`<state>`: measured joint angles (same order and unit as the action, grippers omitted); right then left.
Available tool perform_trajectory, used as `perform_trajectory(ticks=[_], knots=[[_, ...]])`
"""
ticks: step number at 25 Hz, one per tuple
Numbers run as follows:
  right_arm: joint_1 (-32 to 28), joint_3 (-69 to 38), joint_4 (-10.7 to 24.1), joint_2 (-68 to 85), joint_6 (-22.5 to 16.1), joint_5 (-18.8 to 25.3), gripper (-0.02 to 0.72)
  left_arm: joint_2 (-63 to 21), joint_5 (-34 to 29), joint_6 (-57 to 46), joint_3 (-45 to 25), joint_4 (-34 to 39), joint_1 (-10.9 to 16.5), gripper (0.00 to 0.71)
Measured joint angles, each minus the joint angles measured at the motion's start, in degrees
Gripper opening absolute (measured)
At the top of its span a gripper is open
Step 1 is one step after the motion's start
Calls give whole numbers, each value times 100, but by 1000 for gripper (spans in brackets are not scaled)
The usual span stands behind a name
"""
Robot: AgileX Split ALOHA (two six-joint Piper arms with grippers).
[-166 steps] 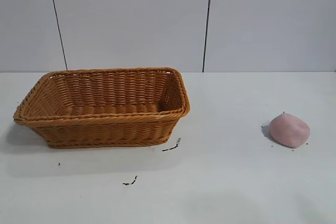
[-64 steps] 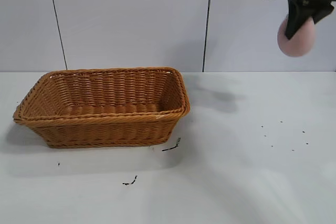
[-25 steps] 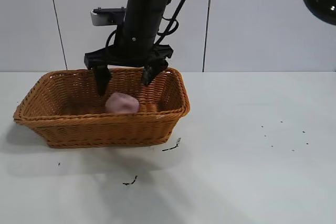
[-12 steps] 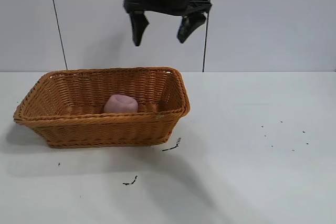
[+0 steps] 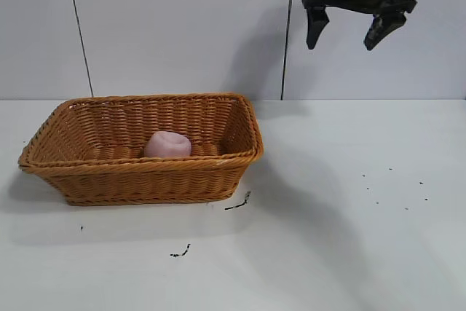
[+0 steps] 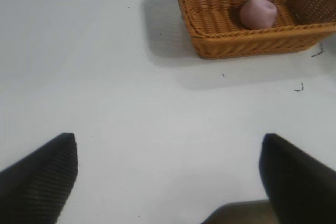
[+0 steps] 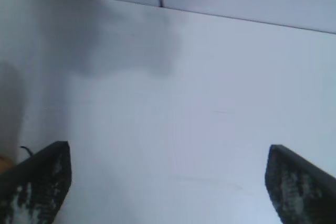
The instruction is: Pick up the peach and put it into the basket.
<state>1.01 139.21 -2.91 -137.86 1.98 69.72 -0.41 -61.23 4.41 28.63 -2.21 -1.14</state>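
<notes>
White tabletop [image 5: 328, 238] carries the basket [image 5: 138, 180], and the peach [image 5: 167, 143] lies inside on its floor, so the placing looks done. Right gripper [image 5: 350, 31] hangs high beside the basket, jaws spread and empty; left gripper [image 6: 168, 166], also spread, sits parked apart.

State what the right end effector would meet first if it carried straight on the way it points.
Probably only the bare white table; the open right end effector aims there, with nothing in its path.
</notes>
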Motion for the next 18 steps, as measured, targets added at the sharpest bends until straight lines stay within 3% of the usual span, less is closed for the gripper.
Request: perform_trajectory(ticks=[10, 18], knots=[[26, -1855, -104, 1460, 142, -5, 690, 0, 0, 0, 0, 0, 0, 692], [72, -4418, -106, 3915, 193, -18, 690, 0, 0, 0, 0, 0, 0, 692]])
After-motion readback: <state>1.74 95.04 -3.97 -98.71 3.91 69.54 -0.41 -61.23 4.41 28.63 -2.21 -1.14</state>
